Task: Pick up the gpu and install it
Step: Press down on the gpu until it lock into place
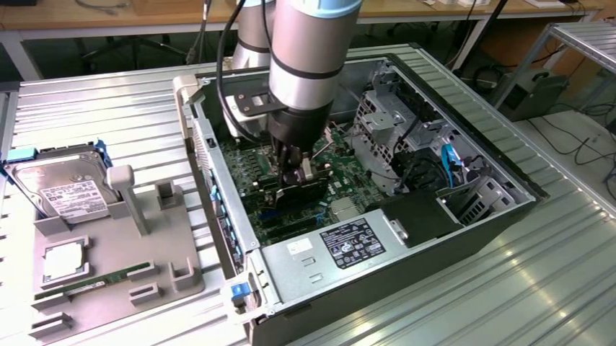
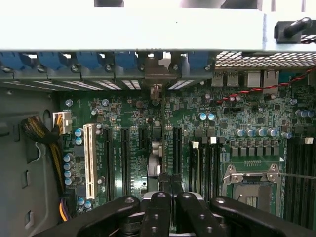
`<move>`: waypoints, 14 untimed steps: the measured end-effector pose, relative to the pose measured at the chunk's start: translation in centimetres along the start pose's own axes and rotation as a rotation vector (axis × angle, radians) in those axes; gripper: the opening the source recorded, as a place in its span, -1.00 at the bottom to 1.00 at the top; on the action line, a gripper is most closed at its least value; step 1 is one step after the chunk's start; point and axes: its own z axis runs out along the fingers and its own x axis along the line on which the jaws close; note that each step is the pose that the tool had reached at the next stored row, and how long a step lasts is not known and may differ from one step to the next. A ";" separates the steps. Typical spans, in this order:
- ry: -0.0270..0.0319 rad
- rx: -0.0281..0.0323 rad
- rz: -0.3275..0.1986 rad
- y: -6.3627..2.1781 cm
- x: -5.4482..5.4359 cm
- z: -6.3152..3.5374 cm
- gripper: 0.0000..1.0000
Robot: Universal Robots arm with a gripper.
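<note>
In the exterior view my gripper (image 1: pixel 294 176) reaches down into the open computer case (image 1: pixel 481 216) and is shut on the gpu (image 1: pixel 288 196), a thin card with a dark face held on edge just above the green motherboard (image 1: pixel 332 162). The wrist view looks along the card: the gpu (image 2: pixel 157 148) appears edge-on as a narrow strip running from my gripper (image 2: pixel 167 185) towards the case's rear slot openings, between two long black expansion slots (image 2: pixel 124 160). I cannot tell whether the card's lower edge touches a slot.
Outside the case on the exterior view's left, a grey fixture (image 1: pixel 115 267) holds a silver hard drive (image 1: pixel 63 191) and a long green memory stick (image 1: pixel 97 282). Inside lie the power supply (image 1: pixel 337 245), drive cage (image 1: pixel 385 122), a white slot (image 2: pixel 89 160) and the processor socket (image 2: pixel 252 182).
</note>
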 end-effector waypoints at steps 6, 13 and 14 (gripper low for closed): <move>0.0002 -0.0001 0.000 0.12 0.0 0.23 -0.73; 0.0004 -0.0001 0.000 0.22 0.0 0.47 -0.73; 0.0003 -0.0001 0.000 0.22 0.0 0.48 -0.73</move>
